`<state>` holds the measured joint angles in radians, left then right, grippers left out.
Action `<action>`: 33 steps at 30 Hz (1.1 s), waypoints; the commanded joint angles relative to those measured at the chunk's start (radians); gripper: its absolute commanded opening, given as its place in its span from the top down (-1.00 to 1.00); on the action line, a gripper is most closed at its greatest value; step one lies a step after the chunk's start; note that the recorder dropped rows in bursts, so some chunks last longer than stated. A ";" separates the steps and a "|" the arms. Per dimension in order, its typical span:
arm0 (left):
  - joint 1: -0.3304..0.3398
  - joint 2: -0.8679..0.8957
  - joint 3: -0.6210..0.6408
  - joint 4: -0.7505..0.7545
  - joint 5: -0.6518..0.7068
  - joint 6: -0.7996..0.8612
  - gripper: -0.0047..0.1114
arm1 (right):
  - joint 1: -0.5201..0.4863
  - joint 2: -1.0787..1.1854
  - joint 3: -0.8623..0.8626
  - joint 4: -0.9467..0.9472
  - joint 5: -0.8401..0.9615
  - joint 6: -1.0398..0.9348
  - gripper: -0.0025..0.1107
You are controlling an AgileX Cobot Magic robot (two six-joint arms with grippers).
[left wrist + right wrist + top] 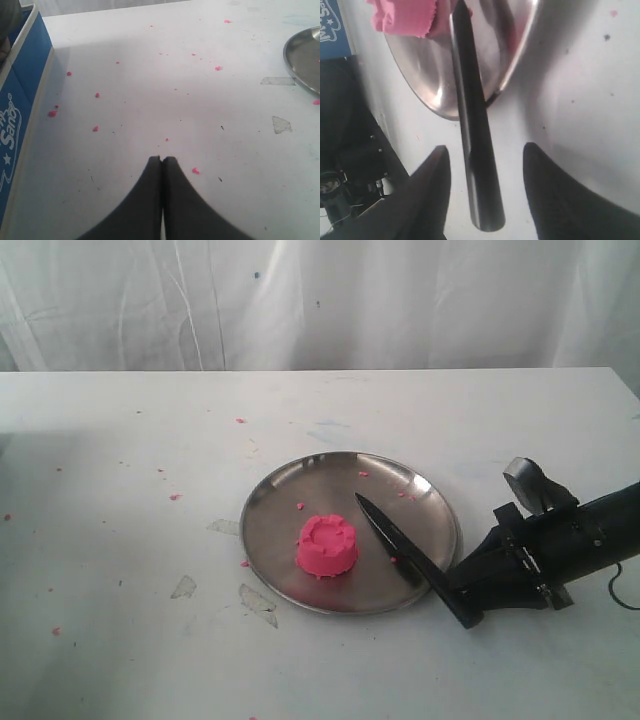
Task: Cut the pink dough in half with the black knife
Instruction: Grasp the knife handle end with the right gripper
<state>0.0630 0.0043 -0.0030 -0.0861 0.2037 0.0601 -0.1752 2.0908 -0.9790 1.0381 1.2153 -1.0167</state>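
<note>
Found right gripper point(485, 148) low at the right of the exterior view, jaws spread wide, holding nothing. Saw handle of the black knife point(405, 558) lying between the fingers point(427, 190), gaps on both sides, touching neither. Traced the knife outward: handle end past the rim over the table point(120, 640), shaft crossing the edge of the steel plate point(262, 540), blade slanting across the plate, point just beside the pink dough point(327, 545) and apart from it in the exterior view. Noted the dough whole, a round scalloped cake, upright near the plate's middle. Found left gripper point(161, 159) with fingertips pressed together, empty, above bare table dotted with pink crumbs point(95, 128), blue box point(27, 70) alongside, plate's rim well apart.
</note>
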 commanded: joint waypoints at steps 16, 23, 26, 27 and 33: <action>-0.007 -0.004 0.003 -0.008 -0.001 0.000 0.92 | 0.090 0.008 0.004 0.001 -0.012 -0.056 0.19; -0.007 -0.004 0.003 -0.008 -0.001 0.000 0.92 | 0.090 0.008 0.004 -0.003 -0.026 -0.056 0.19; -0.007 -0.004 0.003 -0.008 -0.001 0.000 0.92 | 0.090 0.008 0.004 -0.005 -0.026 -0.056 0.25; -0.007 -0.004 0.003 -0.008 -0.001 0.000 0.92 | 0.090 0.008 0.004 -0.011 -0.026 -0.056 0.28; -0.007 -0.004 0.003 -0.008 -0.001 0.000 0.92 | 0.090 0.008 0.004 -0.022 -0.033 -0.056 0.39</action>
<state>0.0630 0.0043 -0.0030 -0.0861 0.2037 0.0601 -0.0895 2.0931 -0.9790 1.0378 1.2188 -1.0575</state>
